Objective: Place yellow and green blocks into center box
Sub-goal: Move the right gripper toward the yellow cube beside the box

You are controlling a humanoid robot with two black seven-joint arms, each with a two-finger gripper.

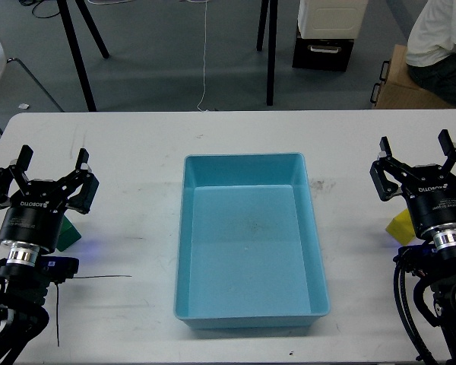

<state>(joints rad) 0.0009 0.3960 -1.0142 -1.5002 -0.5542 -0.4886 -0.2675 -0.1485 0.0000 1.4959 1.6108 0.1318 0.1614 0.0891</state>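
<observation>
The light blue center box [313, 228] lies in the middle of the white table, with nothing inside it. A dark green block [70, 233] sits on the table at the left, partly hidden behind my left gripper [52, 166], which stands open above it with nothing between its fingers. At the right, a yellow block [400, 226] rests on the table, partly covered by my right gripper [416, 147]. That gripper is open too and holds nothing.
A thin black cable [99, 277] runs across the table by my left arm. Beyond the table's far edge stand black stand legs [80, 61], a dark case [323, 53] and a seated person [441, 38].
</observation>
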